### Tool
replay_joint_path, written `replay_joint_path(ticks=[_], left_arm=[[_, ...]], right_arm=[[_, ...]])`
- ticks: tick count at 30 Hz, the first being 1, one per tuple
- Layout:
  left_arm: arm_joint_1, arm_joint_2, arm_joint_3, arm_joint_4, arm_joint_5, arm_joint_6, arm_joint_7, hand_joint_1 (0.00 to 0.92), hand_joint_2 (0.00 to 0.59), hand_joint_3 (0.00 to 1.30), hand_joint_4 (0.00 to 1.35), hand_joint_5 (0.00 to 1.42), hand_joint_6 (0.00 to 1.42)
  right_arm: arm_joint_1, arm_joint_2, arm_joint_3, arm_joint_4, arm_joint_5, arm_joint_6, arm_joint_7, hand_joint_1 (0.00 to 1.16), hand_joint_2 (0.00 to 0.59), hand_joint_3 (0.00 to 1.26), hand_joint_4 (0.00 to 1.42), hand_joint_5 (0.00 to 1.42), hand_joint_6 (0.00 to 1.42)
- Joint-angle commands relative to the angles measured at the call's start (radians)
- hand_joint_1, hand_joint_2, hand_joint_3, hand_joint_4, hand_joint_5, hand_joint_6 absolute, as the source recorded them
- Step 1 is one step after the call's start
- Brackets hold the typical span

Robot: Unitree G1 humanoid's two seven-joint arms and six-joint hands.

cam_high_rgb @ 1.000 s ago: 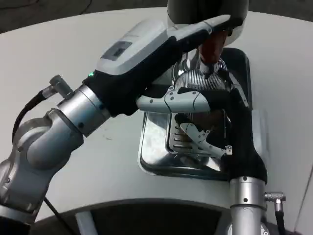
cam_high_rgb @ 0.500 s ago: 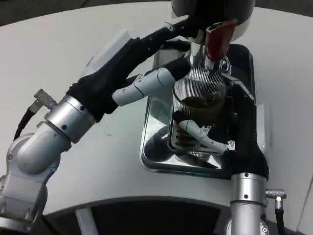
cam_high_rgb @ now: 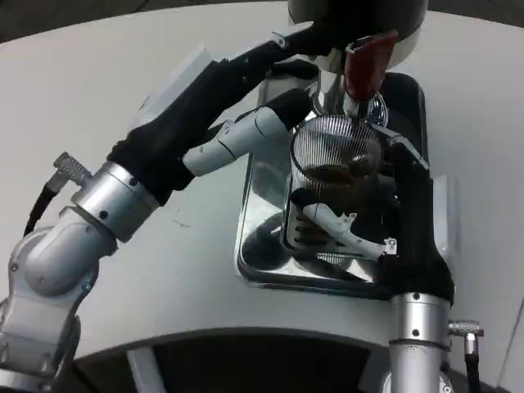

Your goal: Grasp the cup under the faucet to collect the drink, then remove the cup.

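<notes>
The left arm runs from 8 o'clock up toward 1 o'clock, its silver forearm giving way to a black and white wrist. The left hand reaches to the base of the dispenser at 12 o'clock; one white finger stretches toward the cup's left side, while a black finger lies up against the dispenser just left of the red tap lever. Whether that hand is pressing or pinching anything cannot be told; its fingers look spread.

Right of centre, the cup, clear and ribbed with dark drink in its bottom, stands over the steel drip tray, directly under the faucet and lever. The tray lies on the white table, from centre toward 3 o'clock.

The right arm rises from 5 o'clock. The right hand is wrapped around the cup: black fingers hug its right side, and a black-tipped white finger crosses beneath its front, over the tray's grille.
</notes>
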Motion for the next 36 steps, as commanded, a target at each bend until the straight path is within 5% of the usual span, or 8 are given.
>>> replay_joint_path(ticks=[1,12,36], left_arm=[[0.050,-0.002,0.025,-0.061,-0.041,0.036,-0.018,0.000,0.090,0.22,0.16,0.24,0.17],[0.174,0.003,0.097,-0.267,-0.088,0.155,-0.005,0.000,0.089,0.23,0.17,0.25,0.18],[0.486,0.015,0.204,-0.481,-0.060,0.069,0.008,0.000,0.087,0.25,0.18,0.25,0.19]], right_arm=[[0.043,0.011,0.007,-0.050,0.001,-0.015,-0.006,0.99,0.180,0.60,0.73,0.85,0.82],[0.112,0.018,0.016,-0.168,0.004,-0.018,0.022,1.01,0.154,0.72,0.79,0.97,0.99],[0.288,0.011,0.022,-0.410,0.042,-0.031,0.138,1.01,0.128,0.77,0.82,1.02,1.06]])
